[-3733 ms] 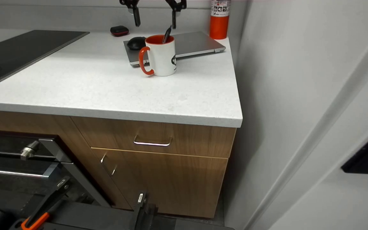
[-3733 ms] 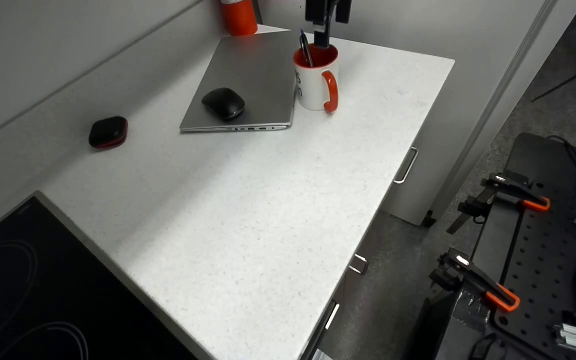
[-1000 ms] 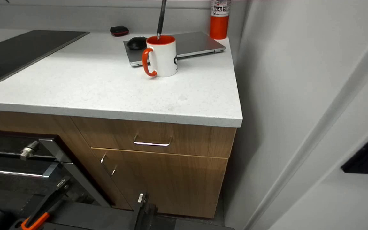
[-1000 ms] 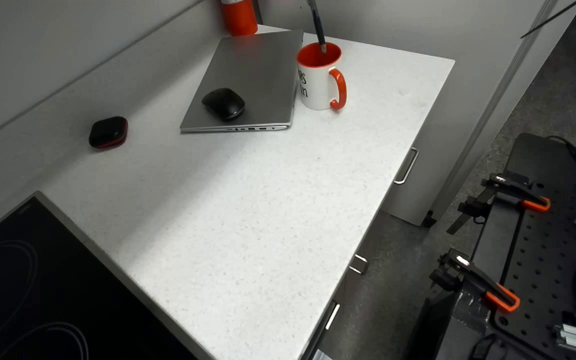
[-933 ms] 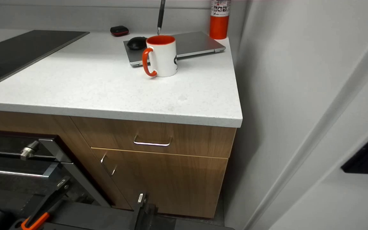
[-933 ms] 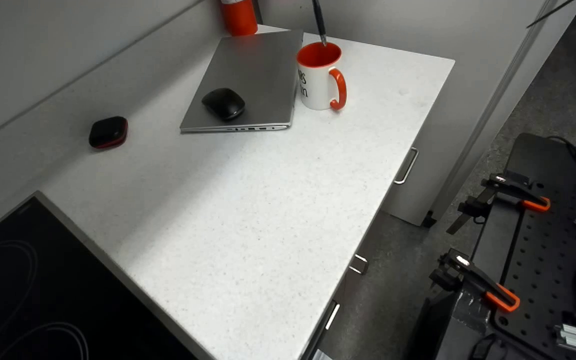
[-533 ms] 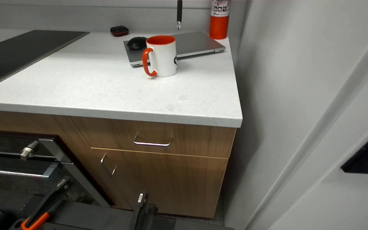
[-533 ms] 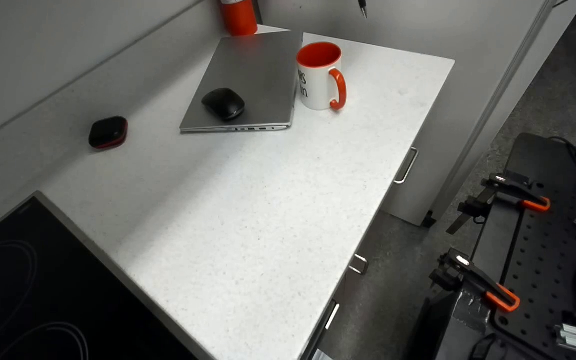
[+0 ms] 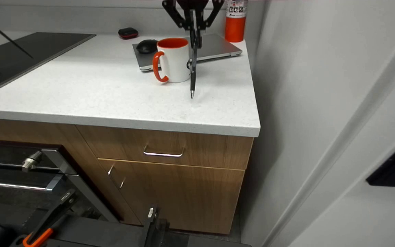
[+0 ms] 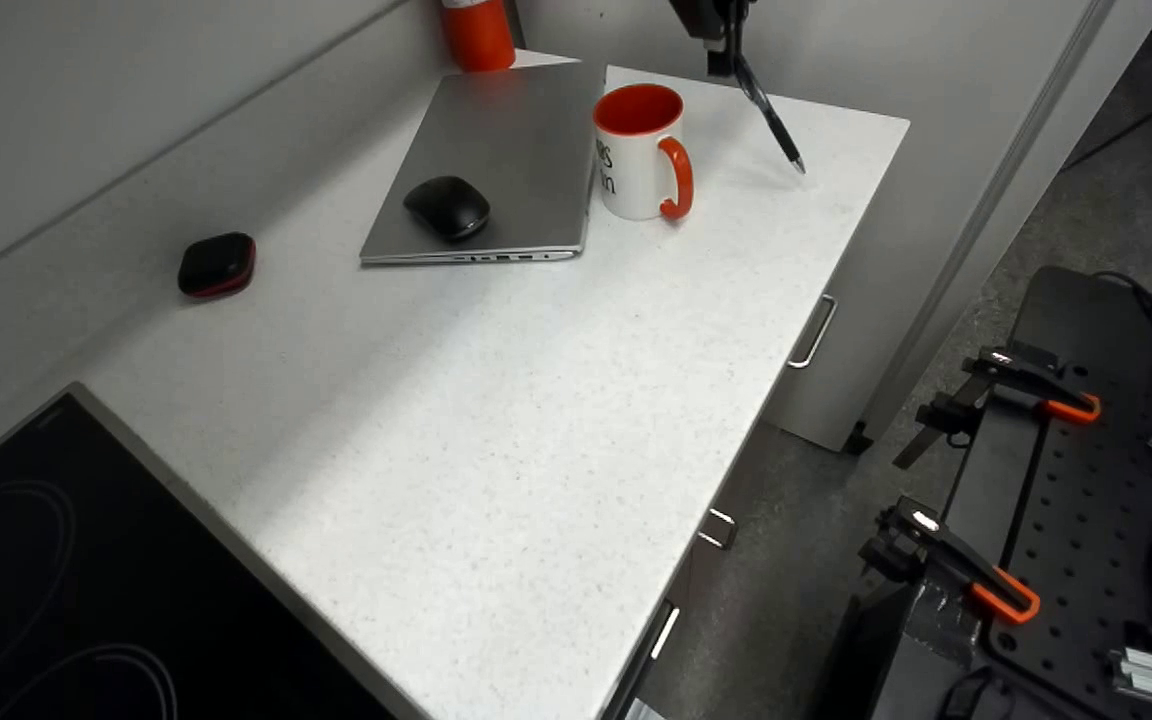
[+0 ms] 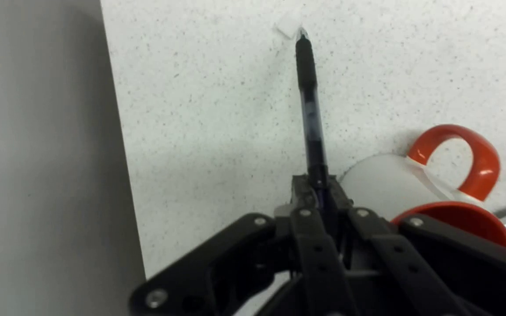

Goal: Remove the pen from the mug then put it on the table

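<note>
Claw (image 11: 320, 188) with pen (image 11: 312, 123) between jaws

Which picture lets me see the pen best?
The wrist view. The pen looks biggest there, so you can see its shiny tip and black grip; the gripper partly hides its upper end. Both exterior views show the pen too, but thinner and smaller, tip pointing down, to the right of the mug.

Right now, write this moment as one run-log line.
gripper: clamped on pen; mug: upright on table, pen out of it; pen: tilted, contact with table unclear; release: not yet done
</note>
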`<state>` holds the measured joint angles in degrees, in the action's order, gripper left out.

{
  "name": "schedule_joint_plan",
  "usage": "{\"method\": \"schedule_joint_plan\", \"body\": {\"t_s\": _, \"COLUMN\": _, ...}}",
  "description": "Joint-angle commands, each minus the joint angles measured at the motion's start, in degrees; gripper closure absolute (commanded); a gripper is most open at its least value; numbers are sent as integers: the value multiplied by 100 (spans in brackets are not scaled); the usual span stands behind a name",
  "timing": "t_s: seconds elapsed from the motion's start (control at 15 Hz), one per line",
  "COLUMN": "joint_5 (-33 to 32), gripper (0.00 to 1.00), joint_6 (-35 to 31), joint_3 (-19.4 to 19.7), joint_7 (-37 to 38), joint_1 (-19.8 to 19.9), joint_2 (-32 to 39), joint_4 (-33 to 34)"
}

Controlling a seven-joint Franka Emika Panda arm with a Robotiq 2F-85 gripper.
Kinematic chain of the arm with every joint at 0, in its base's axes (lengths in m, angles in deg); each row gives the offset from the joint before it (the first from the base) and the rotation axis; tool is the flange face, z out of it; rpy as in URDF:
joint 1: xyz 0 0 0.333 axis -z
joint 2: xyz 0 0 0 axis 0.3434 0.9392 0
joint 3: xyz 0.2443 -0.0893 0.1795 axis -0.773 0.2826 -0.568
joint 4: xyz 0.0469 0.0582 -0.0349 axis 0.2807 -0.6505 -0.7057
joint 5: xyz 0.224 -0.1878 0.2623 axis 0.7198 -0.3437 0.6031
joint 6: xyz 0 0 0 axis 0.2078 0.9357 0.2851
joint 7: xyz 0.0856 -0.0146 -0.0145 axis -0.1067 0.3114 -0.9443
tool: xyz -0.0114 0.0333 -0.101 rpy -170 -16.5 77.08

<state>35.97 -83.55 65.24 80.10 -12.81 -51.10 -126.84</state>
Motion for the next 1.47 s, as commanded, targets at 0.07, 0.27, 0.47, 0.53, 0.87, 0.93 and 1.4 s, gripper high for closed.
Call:
{"method": "schedule_joint_plan", "body": {"t_s": 0.07, "joint_5": -146, "gripper": 98, "joint_6": -254, "joint_3": 53, "joint_7": 606, "joint_1": -32, "joint_2": 812, "joint_4": 334}}
{"method": "schedule_joint_plan", "body": {"t_s": 0.27, "joint_5": -91, "gripper": 65, "joint_6": -473, "joint_3": 110, "joint_7": 830, "joint_1": -14, "joint_2": 1026, "joint_4": 431}}
{"method": "schedule_joint_plan", "body": {"t_s": 0.47, "joint_5": -43, "gripper": 50, "joint_6": -515, "joint_3": 163, "joint_7": 910, "joint_1": 13, "joint_2": 1078, "joint_4": 533}}
{"method": "schedule_joint_plan", "body": {"t_s": 0.53, "joint_5": -44, "gripper": 43, "joint_6": -528, "joint_3": 176, "joint_7": 952, "joint_1": 17, "joint_2": 1077, "joint_4": 563}}
{"method": "schedule_joint_plan", "body": {"t_s": 0.87, "joint_5": 27, "gripper": 6, "joint_6": -485, "joint_3": 206, "joint_7": 1034, "joint_1": 46, "joint_2": 1077, "joint_4": 708}}
{"method": "schedule_joint_plan", "body": {"t_s": 0.93, "joint_5": 60, "gripper": 0, "joint_6": -474, "joint_3": 198, "joint_7": 1010, "joint_1": 58, "joint_2": 1081, "joint_4": 734}}
{"method": "schedule_joint_plan", "body": {"t_s": 1.4, "joint_5": 28, "gripper": 0, "joint_6": -411, "joint_3": 185, "joint_7": 922, "joint_1": 50, "joint_2": 1006, "joint_4": 650}}
